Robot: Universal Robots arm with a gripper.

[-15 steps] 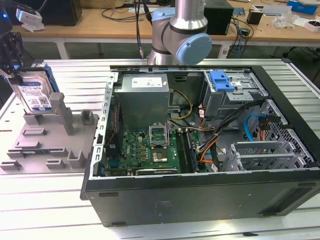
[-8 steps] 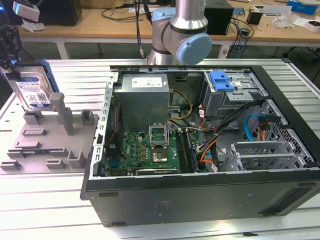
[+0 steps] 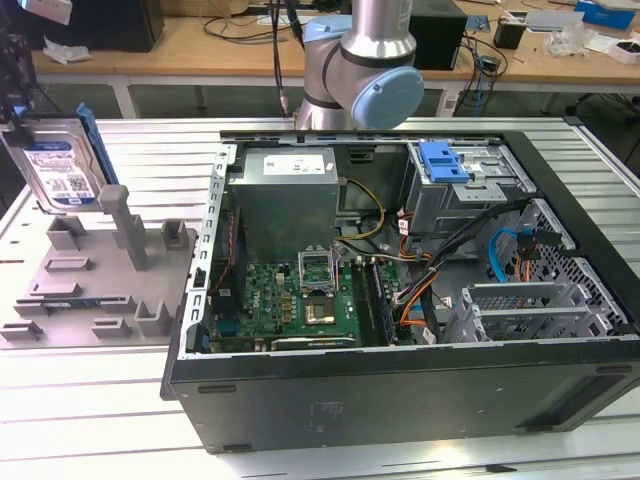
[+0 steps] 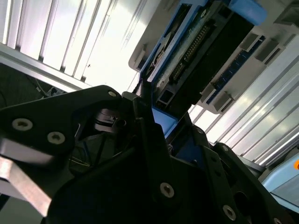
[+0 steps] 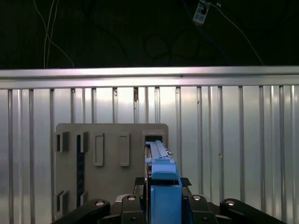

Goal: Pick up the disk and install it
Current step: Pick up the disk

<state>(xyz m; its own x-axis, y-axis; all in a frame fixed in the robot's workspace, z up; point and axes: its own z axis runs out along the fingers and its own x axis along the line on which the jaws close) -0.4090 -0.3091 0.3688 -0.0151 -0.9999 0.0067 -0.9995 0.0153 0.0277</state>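
The disk (image 3: 58, 165), a silver drive with a white-and-blue label in a blue carrier, stands upright at the exterior view's far left, just over the grey holder block (image 3: 100, 280). My gripper (image 3: 20, 115) comes down on its top edge and is shut on it. In the first wrist view the disk (image 5: 164, 196) shows edge-on, clamped in the gripper (image 5: 163, 186), with the holder block (image 5: 112, 186) and one of its slots beneath. The second wrist view shows the black fingers (image 4: 149, 135) against the disk's (image 4: 205, 51) blue frame. Whether its lower edge still sits in the slot is unclear.
An open computer case (image 3: 400, 400) lies to the exterior view's right of the holder, with a grey power supply box (image 3: 285, 195), a motherboard (image 3: 300, 300), loose cables and a drive cage with a blue latch (image 3: 445, 160). Everything rests on a slatted aluminium table (image 3: 90, 400).
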